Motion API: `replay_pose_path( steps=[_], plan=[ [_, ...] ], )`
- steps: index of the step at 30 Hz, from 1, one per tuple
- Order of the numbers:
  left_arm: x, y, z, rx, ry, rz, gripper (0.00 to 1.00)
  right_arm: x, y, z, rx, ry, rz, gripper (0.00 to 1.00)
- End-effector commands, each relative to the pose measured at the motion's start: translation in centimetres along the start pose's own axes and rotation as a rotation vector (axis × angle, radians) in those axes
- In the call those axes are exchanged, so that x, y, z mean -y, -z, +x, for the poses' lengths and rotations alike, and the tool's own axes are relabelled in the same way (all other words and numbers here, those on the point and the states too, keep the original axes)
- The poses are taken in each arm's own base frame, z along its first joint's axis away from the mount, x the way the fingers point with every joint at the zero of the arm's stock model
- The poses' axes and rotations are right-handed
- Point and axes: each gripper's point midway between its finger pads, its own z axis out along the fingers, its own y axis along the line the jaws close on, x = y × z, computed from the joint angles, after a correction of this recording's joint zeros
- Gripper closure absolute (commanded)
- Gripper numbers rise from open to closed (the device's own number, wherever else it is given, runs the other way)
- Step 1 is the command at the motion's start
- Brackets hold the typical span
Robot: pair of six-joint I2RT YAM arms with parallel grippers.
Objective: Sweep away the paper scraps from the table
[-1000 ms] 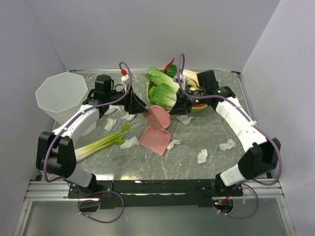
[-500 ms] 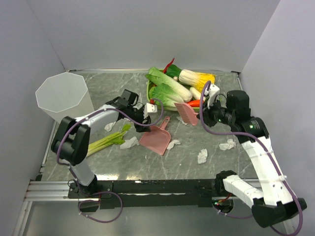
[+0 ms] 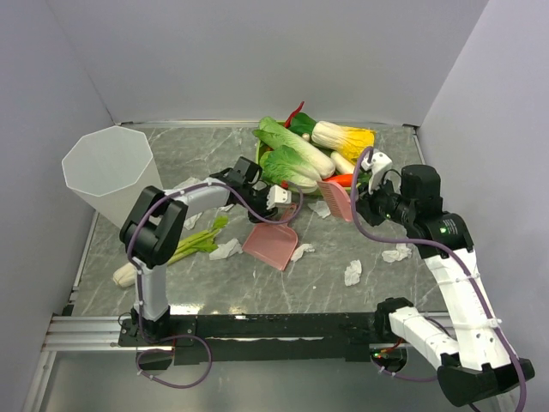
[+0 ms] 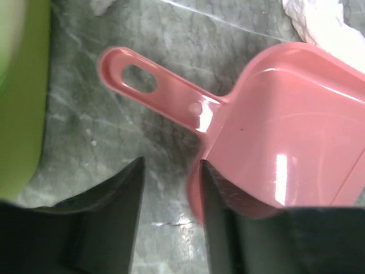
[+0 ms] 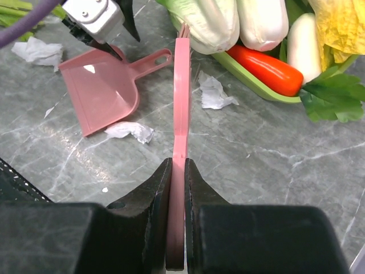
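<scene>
Several white paper scraps lie on the grey-green table (image 3: 283,292), among them one (image 3: 227,249) left of the pink dustpan (image 3: 270,245), one (image 3: 300,251) at its right edge and one (image 3: 352,273) further right. My left gripper (image 3: 279,199) hovers at the dustpan's handle (image 4: 154,85), open. In the left wrist view table and the pan's edge show between its fingers (image 4: 219,194), the right one over the pan's corner. My right gripper (image 5: 178,165) is shut on the handle of a pink brush (image 5: 181,85), held edge-on beside a scrap (image 5: 214,94).
A white bin (image 3: 107,167) stands at the back left. A green tray (image 3: 339,190) of vegetables sits at the back centre, close behind the brush. A leek (image 3: 180,249) lies left of the dustpan. Walls close in on three sides.
The left arm has reached right to the dustpan's handle and its jaws have narrowed. The right arm has carried the brush from above the dustpan to the right, near the tray.
</scene>
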Motion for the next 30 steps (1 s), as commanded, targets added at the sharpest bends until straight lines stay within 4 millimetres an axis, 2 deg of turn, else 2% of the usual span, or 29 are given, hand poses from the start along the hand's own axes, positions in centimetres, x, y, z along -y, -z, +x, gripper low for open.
replay_pose_path(
  steps=[1,5,6,8,10,11,12,13,14,16,18,20,22,23,24,25,26,27,29,30],
  plan=[
    [0.5,-0.7,-1.4,0.020,-0.023,0.051,0.57,0.8,-0.2,-1.2,0.045,-0.015,0.031,1.00],
    [2.1,-0.2,-0.6,-0.006,-0.001,0.080,0.71,1.0,-0.6,-1.5,0.052,-0.011,0.029,1.00],
    [2.3,0.0,-0.5,-0.015,0.005,0.081,0.80,1.1,-0.6,-1.6,0.056,-0.012,0.030,1.00],
    [2.9,0.8,-0.3,-0.036,0.037,0.072,0.87,1.1,-0.7,-1.8,0.062,-0.019,0.031,1.00],
    [2.9,2.0,-0.9,-0.035,0.056,0.033,0.94,1.1,-0.8,-1.9,0.066,-0.026,0.030,1.00],
    [3.7,2.3,-0.5,-0.044,0.118,0.029,0.98,1.1,-0.9,-1.9,0.068,-0.028,0.028,1.00],
    [3.7,3.2,-1.3,-0.028,0.134,0.000,0.99,1.2,-0.9,-1.8,0.066,-0.033,0.031,1.00],
    [4.0,3.5,-1.4,-0.026,0.230,-0.027,0.99,1.2,-1.0,-1.8,0.066,-0.034,0.029,1.00],
    [3.7,3.6,-1.0,-0.026,0.281,-0.085,0.99,1.2,-1.0,-1.8,0.066,-0.036,0.029,1.00],
    [3.6,4.7,-1.4,-0.005,0.404,-0.158,0.99,1.2,-1.1,-1.8,0.068,-0.044,0.031,1.00],
    [3.9,5.1,-1.1,0.007,0.589,-0.227,0.99,1.2,-1.2,-2.0,0.072,-0.053,0.026,1.00],
    [4.4,4.9,-0.7,0.017,0.776,-0.260,0.99,1.2,-1.2,-2.1,0.075,-0.062,0.026,1.00],
    [4.1,4.7,-1.5,0.076,0.931,-0.291,0.99,1.3,-1.4,-2.1,0.074,-0.072,0.027,1.00],
    [4.6,4.4,-1.7,0.096,0.925,-0.256,0.99,1.2,-1.4,-2.0,0.072,-0.075,0.023,1.00],
    [4.8,4.2,-2.6,0.128,0.907,-0.228,0.99,1.2,-1.4,-1.9,0.070,-0.079,0.021,1.00],
    [5.1,3.8,-3.1,0.128,0.888,-0.206,0.94,1.2,-1.4,-1.8,0.066,-0.081,0.021,1.00],
    [5.2,3.7,-3.0,0.114,0.893,-0.200,0.75,1.2,-1.4,-1.8,0.065,-0.082,0.020,1.00],
    [5.6,3.4,-2.3,0.078,0.911,-0.196,0.69,1.1,-1.4,-1.6,0.058,-0.084,0.015,1.00],
    [5.6,3.7,-2.5,0.063,0.895,-0.187,0.56,1.1,-1.3,-1.7,0.061,-0.079,0.017,1.00],
    [6.4,4.0,-2.4,0.039,0.890,-0.156,0.54,1.2,-1.2,-1.6,0.060,-0.077,0.023,1.00]
  ],
)
